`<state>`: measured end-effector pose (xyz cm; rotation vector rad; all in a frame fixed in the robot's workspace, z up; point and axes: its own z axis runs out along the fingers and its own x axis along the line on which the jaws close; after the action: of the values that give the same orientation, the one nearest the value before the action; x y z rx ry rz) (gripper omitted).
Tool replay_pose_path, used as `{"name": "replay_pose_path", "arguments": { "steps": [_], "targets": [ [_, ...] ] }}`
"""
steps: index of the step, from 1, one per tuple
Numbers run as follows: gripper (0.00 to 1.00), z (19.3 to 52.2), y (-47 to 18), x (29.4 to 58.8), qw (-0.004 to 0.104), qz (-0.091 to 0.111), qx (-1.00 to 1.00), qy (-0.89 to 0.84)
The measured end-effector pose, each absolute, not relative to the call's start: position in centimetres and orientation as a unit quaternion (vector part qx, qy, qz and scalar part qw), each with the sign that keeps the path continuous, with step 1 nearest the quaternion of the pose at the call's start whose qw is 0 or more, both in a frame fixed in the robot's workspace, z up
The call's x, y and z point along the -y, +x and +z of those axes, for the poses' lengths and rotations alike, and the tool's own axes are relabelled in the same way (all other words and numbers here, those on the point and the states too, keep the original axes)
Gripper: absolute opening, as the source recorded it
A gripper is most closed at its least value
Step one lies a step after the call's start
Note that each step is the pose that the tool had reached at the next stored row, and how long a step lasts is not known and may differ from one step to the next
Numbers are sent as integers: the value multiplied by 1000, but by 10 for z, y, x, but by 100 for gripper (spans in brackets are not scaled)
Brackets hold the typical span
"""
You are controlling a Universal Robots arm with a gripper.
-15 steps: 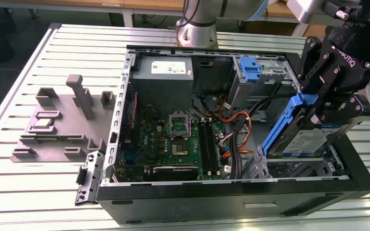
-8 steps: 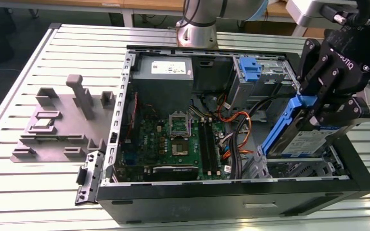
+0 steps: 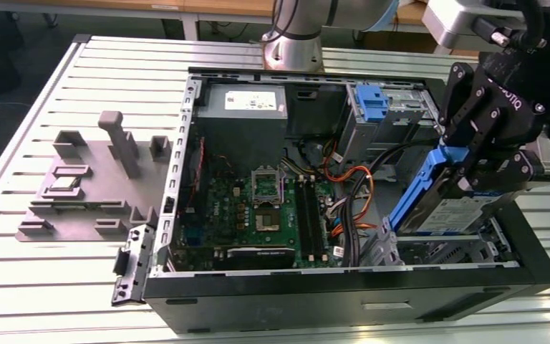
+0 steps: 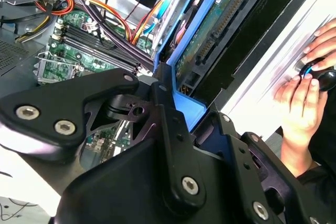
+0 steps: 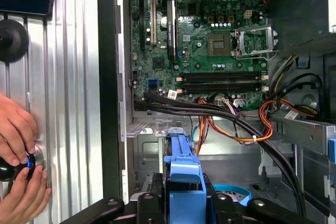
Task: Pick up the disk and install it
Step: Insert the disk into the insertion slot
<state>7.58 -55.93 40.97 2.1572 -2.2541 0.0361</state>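
The disk (image 3: 444, 213), a silver-grey drive with a white-and-blue label in a blue plastic carrier, hangs tilted on edge over the open computer case's (image 3: 351, 297) front corner, at the exterior view's right. My black gripper (image 3: 466, 175) is shut on it from above. In the second wrist view the gripper (image 4: 191, 113) clamps the blue carrier, and the disk's (image 4: 218, 32) green circuit-board underside faces the camera. In the first wrist view the carrier's blue edge (image 5: 184, 163) stands between the gripper's links, above the case floor.
The motherboard (image 3: 256, 208) and orange and black cables (image 5: 247, 129) lie inside the case. A blue bracket (image 3: 372, 104) sits on the metal drive bay, beside the grey power supply (image 3: 246, 104). A grey fixture (image 3: 94, 186) lies on the slatted table. A person's hands (image 5: 18, 156) rest outside the case.
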Motion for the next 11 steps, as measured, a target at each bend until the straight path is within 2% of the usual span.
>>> {"name": "replay_pose_path", "arguments": {
  "steps": [11],
  "targets": [
    [36, 405, 76, 560, 11, 12, 723, 691]
  ]
}}
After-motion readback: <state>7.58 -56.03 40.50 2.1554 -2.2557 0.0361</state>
